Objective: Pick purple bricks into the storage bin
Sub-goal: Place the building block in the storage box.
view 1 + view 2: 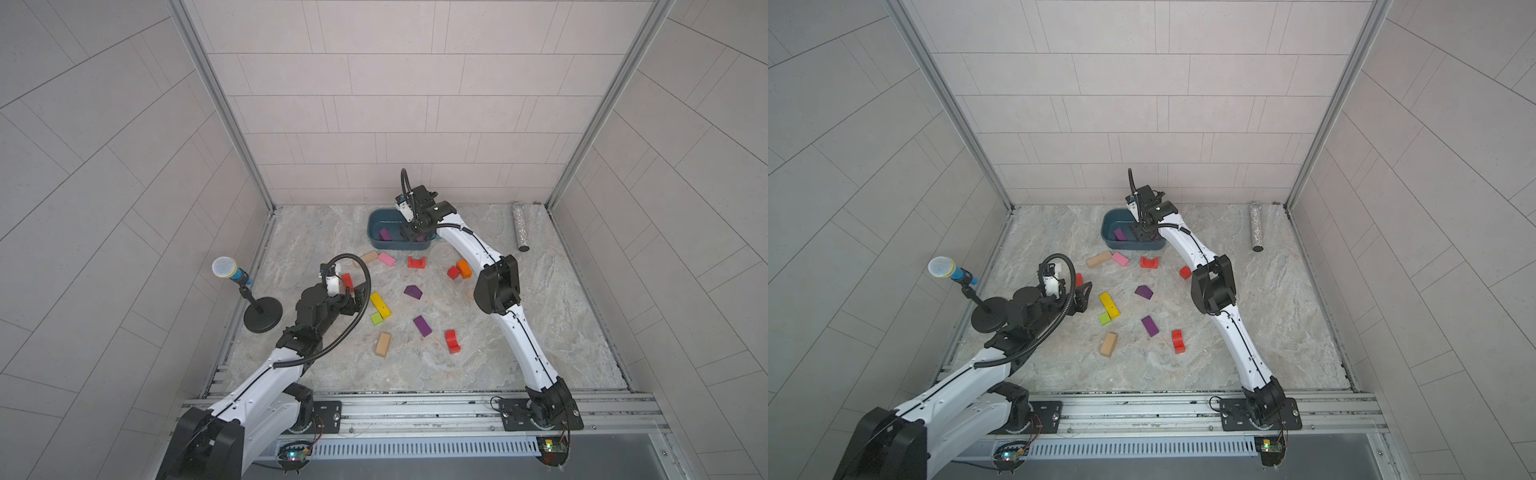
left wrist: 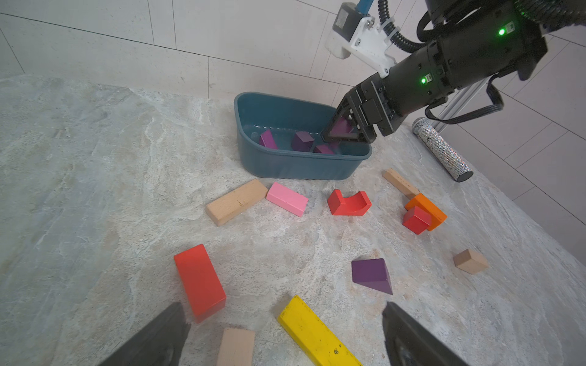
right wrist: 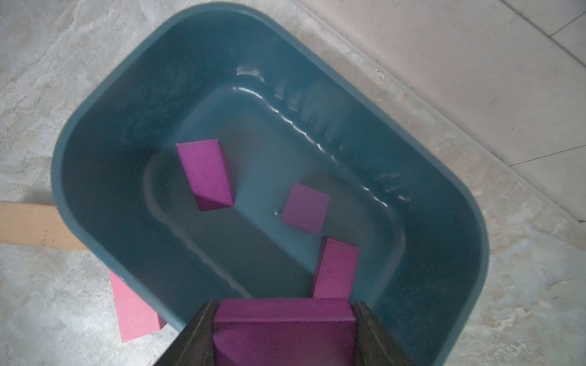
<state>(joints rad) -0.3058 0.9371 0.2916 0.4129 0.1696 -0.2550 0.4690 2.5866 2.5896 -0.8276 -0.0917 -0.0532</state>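
Observation:
The teal storage bin (image 1: 376,220) (image 3: 126,104) stands at the back of the table. Three purple bricks lie inside it: a wedge (image 3: 206,172), a small block (image 3: 305,207) and a bar (image 3: 336,269). My right gripper (image 1: 411,235) (image 3: 283,317) hangs over the bin's right end, shut on another purple brick (image 3: 283,329). Two purple bricks lie on the table: a roof-shaped one (image 1: 413,291) (image 2: 371,275) and a bar (image 1: 422,325) (image 1: 1150,325). My left gripper (image 1: 353,297) (image 2: 283,305) is open, low over the table's left side, holding nothing.
Loose blocks lie around: pink bar (image 2: 287,199), wooden bar (image 2: 236,201), red arch (image 2: 348,202), red bar (image 2: 199,282), yellow bar (image 1: 380,305), green cube (image 1: 376,318), orange and red blocks (image 2: 425,215). A microphone stand (image 1: 262,316) is at the left edge, a glitter cylinder (image 1: 519,226) at the back right.

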